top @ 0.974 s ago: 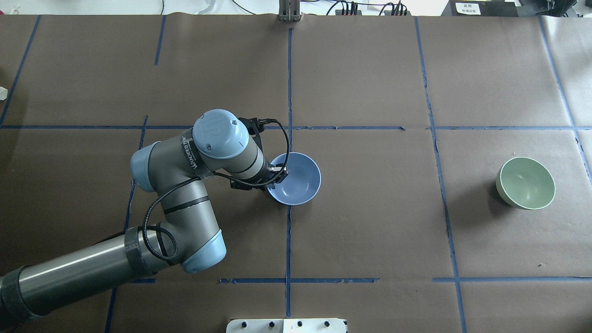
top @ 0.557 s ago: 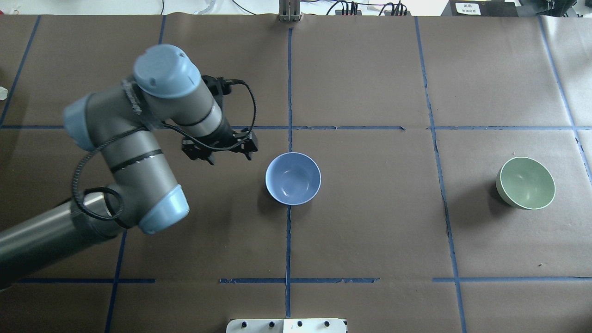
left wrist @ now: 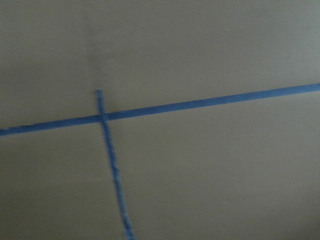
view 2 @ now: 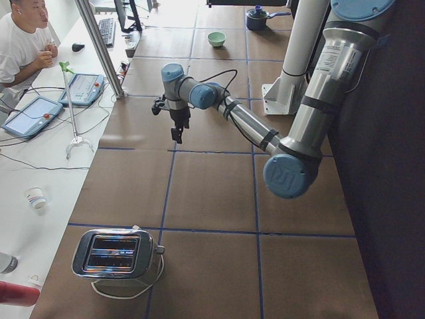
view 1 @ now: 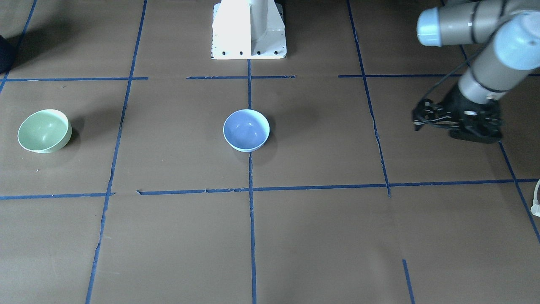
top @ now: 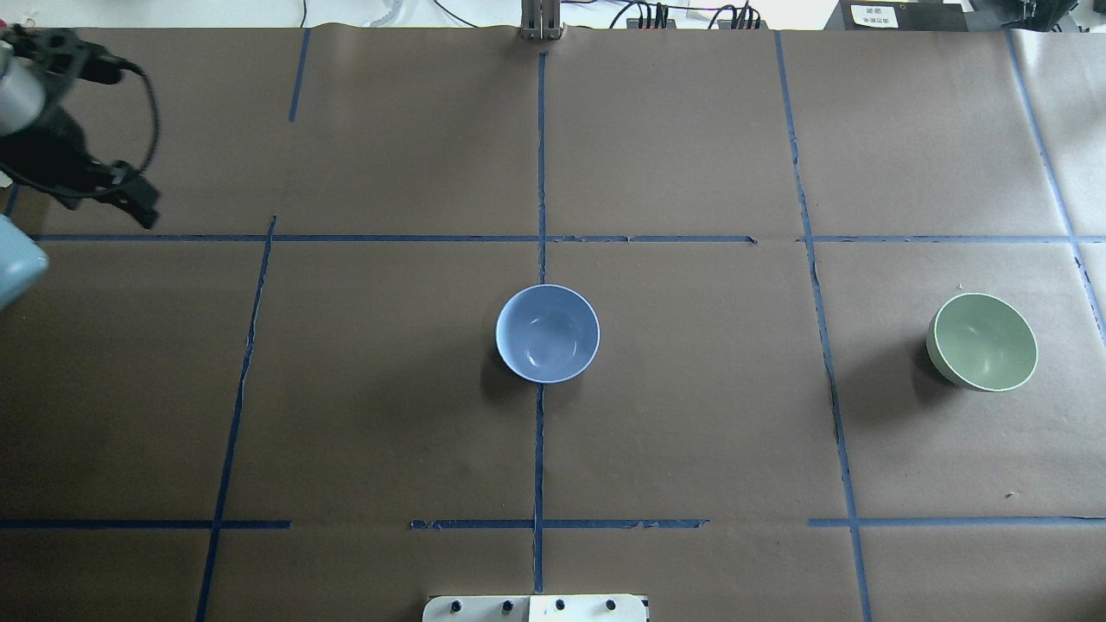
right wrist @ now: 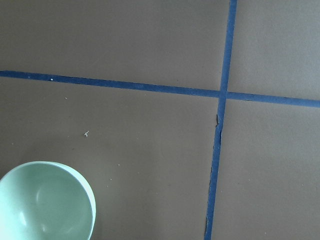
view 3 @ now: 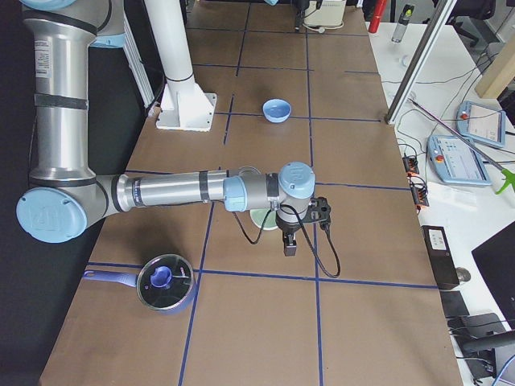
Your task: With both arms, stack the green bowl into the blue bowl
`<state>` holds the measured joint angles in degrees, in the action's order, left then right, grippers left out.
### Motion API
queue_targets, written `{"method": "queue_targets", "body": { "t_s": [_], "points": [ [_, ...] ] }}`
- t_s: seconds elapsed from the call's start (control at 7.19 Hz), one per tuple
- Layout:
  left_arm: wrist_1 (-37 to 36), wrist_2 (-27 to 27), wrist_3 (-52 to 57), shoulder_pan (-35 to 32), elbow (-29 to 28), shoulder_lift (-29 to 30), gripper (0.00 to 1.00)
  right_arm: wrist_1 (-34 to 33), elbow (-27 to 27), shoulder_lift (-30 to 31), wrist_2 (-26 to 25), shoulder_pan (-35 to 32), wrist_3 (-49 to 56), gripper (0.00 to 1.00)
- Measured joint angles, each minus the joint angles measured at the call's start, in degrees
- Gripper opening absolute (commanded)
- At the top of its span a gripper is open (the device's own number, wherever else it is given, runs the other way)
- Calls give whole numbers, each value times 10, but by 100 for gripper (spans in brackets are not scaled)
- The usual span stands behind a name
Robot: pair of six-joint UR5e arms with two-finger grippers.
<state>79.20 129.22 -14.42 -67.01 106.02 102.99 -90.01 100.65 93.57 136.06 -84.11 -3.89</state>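
The blue bowl (top: 547,333) stands upright and empty at the table's centre, and it also shows in the front view (view 1: 246,130). The green bowl (top: 981,342) stands upright and empty far out on the robot's right side, and it also shows in the front view (view 1: 44,131). My left gripper (top: 130,200) is open and empty, high near the table's left edge and far from both bowls; the front view shows it too (view 1: 422,116). My right gripper (view 3: 290,244) shows only in the right side view, hovering close by the green bowl (right wrist: 45,202). It is open.
The white pedestal base (view 1: 249,29) stands at the robot's edge of the table. A toaster (view 2: 113,252) sits at the table's left end. A lidded blue pot (view 3: 165,281) sits at the right end. An operator (view 2: 20,40) sits beside the far edge.
My left gripper let go of the blue bowl's rim, rose and swung away to the table's far left. Both bowls stayed where they were.
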Motion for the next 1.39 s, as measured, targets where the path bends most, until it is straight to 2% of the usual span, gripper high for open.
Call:
{"method": "queue_targets", "body": {
  "t_s": [0.28,0.42,0.56,0.7,0.97,1.25,1.39],
  "points": [
    [10,35,206,-152,-41,-115,100,0,12,0,1,15,-25,100],
    [19,43,258,-208,-68,-151,100,0,18,0,1,25,-38,100],
    [35,56,274,-237,-83,-176,100,10,22,2,1,36,-58,100],
    [44,67,271,-248,-90,-188,100,49,23,11,0,54,-100,100],
    [49,78,262,-253,-87,-195,100,218,-7,33,-20,118,-246,100],
    [50,90,251,-254,-83,-195,100,372,-68,38,-51,182,-343,98],
    [51,92,246,-254,-82,-195,100,404,-83,38,-60,205,-359,76]
  ]
}}
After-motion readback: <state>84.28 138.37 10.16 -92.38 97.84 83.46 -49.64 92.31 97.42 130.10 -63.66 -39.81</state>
